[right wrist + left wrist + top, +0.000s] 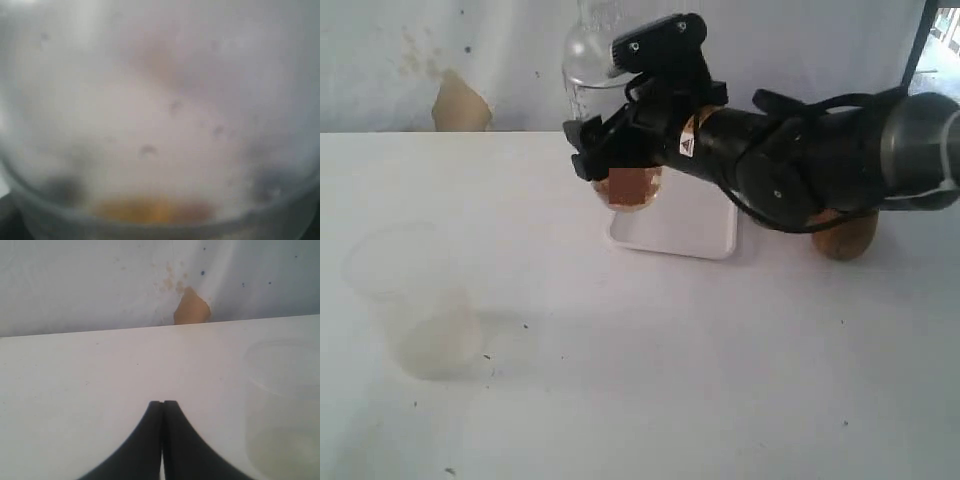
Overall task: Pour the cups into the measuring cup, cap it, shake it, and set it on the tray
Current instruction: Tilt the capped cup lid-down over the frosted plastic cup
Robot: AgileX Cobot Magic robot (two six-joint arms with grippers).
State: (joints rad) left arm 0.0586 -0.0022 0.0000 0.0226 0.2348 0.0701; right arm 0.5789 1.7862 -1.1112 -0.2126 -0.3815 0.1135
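Observation:
The clear measuring cup is held upright with brown liquid in its bottom, in front of the white tray's left edge in the picture. I cannot tell whether it touches the tray. The clear domed cap sits on top of it. My right gripper is shut on the measuring cup's middle, reaching in from the right. In the right wrist view the cup's wall fills the picture as a blur, with orange liquid low down. A brown wooden cup shows behind the right arm. My left gripper is shut on nothing, over bare table.
A wide frosted plastic cup stands at the left of the white table, also beside the left gripper. The back wall has a brown torn patch. The right arm stretches across the tray's right side.

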